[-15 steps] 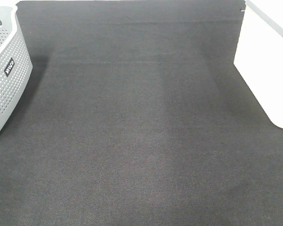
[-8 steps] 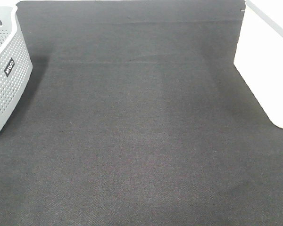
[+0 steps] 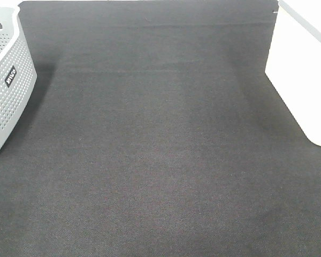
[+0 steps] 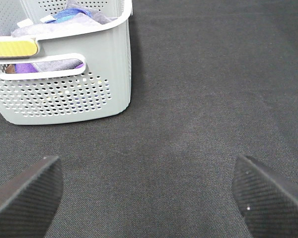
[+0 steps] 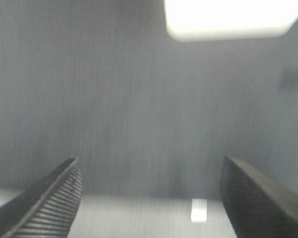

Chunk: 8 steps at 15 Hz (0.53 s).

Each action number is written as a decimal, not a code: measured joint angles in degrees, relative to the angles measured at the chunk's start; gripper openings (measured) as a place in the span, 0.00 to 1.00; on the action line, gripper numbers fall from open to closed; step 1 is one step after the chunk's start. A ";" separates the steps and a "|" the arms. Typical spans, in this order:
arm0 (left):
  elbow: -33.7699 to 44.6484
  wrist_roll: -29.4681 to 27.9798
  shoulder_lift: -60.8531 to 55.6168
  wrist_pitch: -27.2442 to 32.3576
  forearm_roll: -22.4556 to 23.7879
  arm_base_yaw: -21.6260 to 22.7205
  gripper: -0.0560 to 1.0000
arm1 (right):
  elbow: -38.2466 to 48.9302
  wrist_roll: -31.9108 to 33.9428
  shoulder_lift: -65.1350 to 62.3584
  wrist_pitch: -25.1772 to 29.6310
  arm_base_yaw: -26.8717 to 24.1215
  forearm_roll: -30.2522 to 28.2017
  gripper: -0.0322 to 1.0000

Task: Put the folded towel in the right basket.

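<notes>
The reddish-brown folded towel is not in view in any frame. The right basket (image 3: 302,69), a large white plastic bin with plain walls and a rounded corner, stands at the right edge of the exterior high view and shows in the right wrist view (image 5: 228,20). No arm shows in the exterior high view. My left gripper (image 4: 149,193) is open and empty above the dark mat. My right gripper (image 5: 149,198) is open and empty above the mat, apart from the white bin.
A grey perforated basket (image 3: 5,85) with a black label stands at the left edge; the left wrist view shows it (image 4: 64,89) holding purple and blue cloths. A dark mat (image 3: 160,150) covers the table. A small white mark (image 5: 199,210) lies near my right gripper.
</notes>
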 joint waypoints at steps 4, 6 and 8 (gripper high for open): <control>0.00 0.00 0.00 0.00 0.00 0.00 0.88 | 2.18 0.00 -2.58 -4.07 0.00 0.06 0.73; 0.00 0.00 0.00 0.00 0.00 0.00 0.88 | 2.18 0.00 -2.58 -4.07 0.00 0.06 0.73; 0.00 0.00 0.00 0.00 0.00 0.00 0.88 | 2.18 0.00 -2.58 -4.07 0.00 0.06 0.73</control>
